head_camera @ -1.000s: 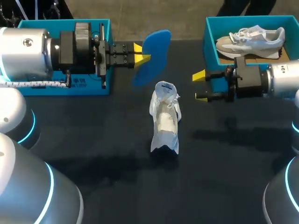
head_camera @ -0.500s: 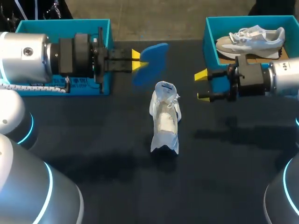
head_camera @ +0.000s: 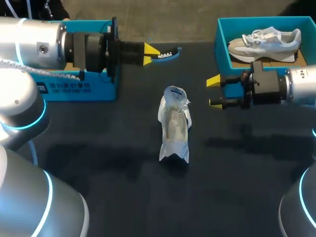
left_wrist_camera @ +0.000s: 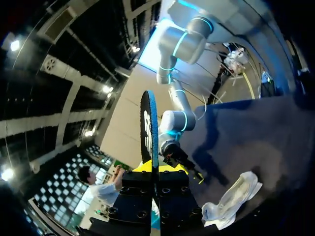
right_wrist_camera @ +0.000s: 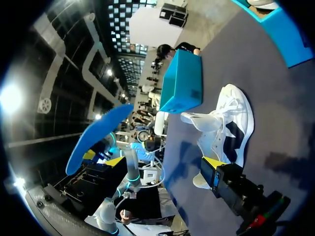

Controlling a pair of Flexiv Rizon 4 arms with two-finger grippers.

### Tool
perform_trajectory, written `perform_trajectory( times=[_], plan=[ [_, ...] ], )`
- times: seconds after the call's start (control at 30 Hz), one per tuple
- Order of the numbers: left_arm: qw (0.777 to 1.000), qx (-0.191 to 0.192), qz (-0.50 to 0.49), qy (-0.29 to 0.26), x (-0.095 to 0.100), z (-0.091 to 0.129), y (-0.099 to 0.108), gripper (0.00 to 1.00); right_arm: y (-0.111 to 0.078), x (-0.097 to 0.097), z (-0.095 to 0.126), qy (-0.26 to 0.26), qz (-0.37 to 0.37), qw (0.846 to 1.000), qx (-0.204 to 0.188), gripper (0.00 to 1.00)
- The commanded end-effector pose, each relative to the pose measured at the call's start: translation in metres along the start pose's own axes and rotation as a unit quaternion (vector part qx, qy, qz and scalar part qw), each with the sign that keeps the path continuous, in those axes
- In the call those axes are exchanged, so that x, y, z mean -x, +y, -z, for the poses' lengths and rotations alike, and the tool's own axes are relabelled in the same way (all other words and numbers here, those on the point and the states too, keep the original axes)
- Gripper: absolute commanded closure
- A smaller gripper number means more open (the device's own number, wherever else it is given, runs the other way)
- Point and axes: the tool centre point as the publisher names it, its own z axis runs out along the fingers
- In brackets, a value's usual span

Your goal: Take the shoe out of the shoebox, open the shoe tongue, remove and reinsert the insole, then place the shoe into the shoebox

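Observation:
A white shoe (head_camera: 174, 131) lies mid-table with its tongue pulled open; it also shows in the left wrist view as the shoe (left_wrist_camera: 231, 195) and in the right wrist view as the shoe (right_wrist_camera: 224, 123). My left gripper (head_camera: 150, 53) hovers beyond it, shut on the blue insole (head_camera: 169, 54), which is turned edge-on. The insole (left_wrist_camera: 149, 130) stands upright between the left fingers. My right gripper (head_camera: 214, 92) stays open and empty to the right of the shoe, both yellow fingertips (right_wrist_camera: 215, 163) showing. From there the insole (right_wrist_camera: 98, 135) appears across the shoe.
The blue shoebox (head_camera: 222, 47) at the back right holds a second grey-white shoe (head_camera: 264, 40). Another blue box (head_camera: 64, 88) sits at the back left, partly behind my left arm, and appears as the box (right_wrist_camera: 184, 81) beyond the shoe.
My left gripper has rolled the insole from broadside to edge-on and shifted slightly towards the table's far side. The right gripper and the shoe have barely moved.

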Motion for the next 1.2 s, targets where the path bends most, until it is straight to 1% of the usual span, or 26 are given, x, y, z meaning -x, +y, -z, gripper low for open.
perform_trajectory(
  times=[0.03, 0.2, 0.47, 0.53, 0.6, 0.63, 0.73, 0.83, 0.87, 1.13, 1.2],
  plan=[
    [0.988, -0.042, -0.148, 0.029, 0.008, -0.003, 0.007, 1.00, 0.000, -0.003, -0.004, 0.001, 0.003, 1.000, -0.002, 0.00],
    [0.988, -0.042, -0.148, 0.029, 0.008, -0.003, 0.007, 1.00, 0.001, -0.006, -0.004, -0.003, 0.006, 1.000, -0.003, 0.00],
    [0.988, -0.042, -0.148, 0.029, 0.008, -0.003, 0.007, 1.00, -0.002, -0.002, -0.004, -0.003, -0.006, 1.000, -0.007, 0.00],
    [0.988, -0.042, -0.148, 0.029, 0.008, -0.003, 0.007, 1.00, -0.003, -0.003, -0.003, 0.011, -0.008, 1.000, 0.003, 0.00],
    [0.988, -0.046, -0.145, 0.020, -0.003, -0.003, 0.015, 1.00, -0.004, -0.005, -0.003, 0.018, -0.008, 1.000, 0.007, 0.00],
    [0.986, -0.044, -0.160, 0.025, -0.009, -0.003, 0.017, 1.00, -0.005, -0.006, -0.003, 0.018, -0.008, 1.000, 0.007, 0.00],
    [0.978, -0.025, -0.197, 0.066, -0.026, -0.004, 0.027, 1.00, -0.006, -0.009, -0.005, 0.018, -0.006, 1.000, 0.008, 0.00],
    [0.973, -0.020, -0.219, 0.073, -0.039, -0.004, 0.035, 1.00, -0.006, -0.012, -0.005, 0.023, -0.006, 1.000, 0.012, 0.00],
    [0.968, -0.017, -0.235, 0.086, -0.047, -0.005, 0.038, 1.00, -0.006, -0.014, -0.004, 0.021, -0.008, 1.000, 0.011, 0.00],
    [0.953, 0.001, -0.287, 0.092, -0.076, -0.008, 0.046, 1.00, -0.006, -0.027, -0.004, 0.010, -0.005, 1.000, 0.003, 0.00],
    [0.952, 0.001, -0.291, 0.096, -0.087, -0.010, 0.050, 1.00, -0.005, -0.030, -0.005, 0.009, -0.004, 1.000, 0.003, 0.00]
  ],
)
